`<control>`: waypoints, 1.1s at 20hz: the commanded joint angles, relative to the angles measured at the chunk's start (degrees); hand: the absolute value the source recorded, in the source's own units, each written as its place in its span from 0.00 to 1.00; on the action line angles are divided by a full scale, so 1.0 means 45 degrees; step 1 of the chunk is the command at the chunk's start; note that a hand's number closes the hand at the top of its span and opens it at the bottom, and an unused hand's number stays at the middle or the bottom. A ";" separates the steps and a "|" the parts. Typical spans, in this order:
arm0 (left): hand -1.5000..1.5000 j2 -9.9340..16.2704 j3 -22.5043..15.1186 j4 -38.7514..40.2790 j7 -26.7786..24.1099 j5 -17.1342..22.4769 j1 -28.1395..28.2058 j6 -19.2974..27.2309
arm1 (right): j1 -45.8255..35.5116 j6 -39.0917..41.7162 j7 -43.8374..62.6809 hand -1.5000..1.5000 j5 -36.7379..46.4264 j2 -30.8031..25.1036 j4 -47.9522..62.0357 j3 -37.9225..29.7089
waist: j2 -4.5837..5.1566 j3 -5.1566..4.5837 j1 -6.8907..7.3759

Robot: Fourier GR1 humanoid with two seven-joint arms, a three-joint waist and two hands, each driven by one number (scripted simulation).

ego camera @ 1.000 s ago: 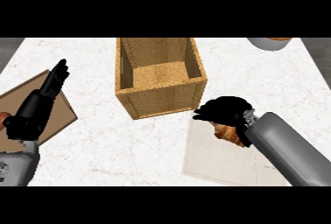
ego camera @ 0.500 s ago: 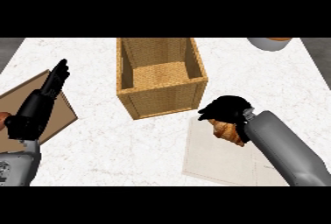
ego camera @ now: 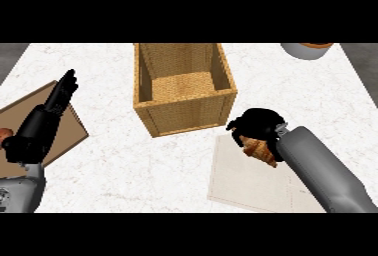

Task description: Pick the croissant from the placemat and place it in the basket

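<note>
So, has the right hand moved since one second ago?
Yes, slightly. The right hand, curled round the croissant, shifted a little to the left as its fingers curled in, over the placemat.

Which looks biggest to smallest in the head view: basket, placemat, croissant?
1. basket
2. placemat, partly hidden by the right forearm, so its rank against the basket is unsure
3. croissant, held in the right hand

- A white marbled tabletop [ego camera: 111, 170].
- A brown board [ego camera: 63, 135] lies at the left edge.
- A grey, orange-topped pot [ego camera: 304, 49] sits at the far right, partly cut off.
</note>
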 commanded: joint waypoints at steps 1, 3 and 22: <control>0.50 -0.0227 -0.0121 -0.0591 0.0425 -0.0121 -0.0024 -0.0052 | -0.0028 -0.0312 -0.0492 1.00 0.0541 0.0710 0.0728 0.0295 | 0.0165 0.0080 0.0039; 0.50 0.0224 0.0543 0.0081 0.0184 0.0242 -0.0267 -0.0496 | 0.0406 -0.1284 -0.0739 1.00 0.0622 0.0550 0.0460 0.0033 | 0.0167 0.0078 -0.0006; 0.50 -0.0263 0.0104 0.0259 0.0327 -0.0100 -0.0704 -0.0264 | -0.3654 -0.5449 0.1625 1.00 -0.5318 -0.1140 0.3742 -1.0455 | 0.0315 0.0135 0.0257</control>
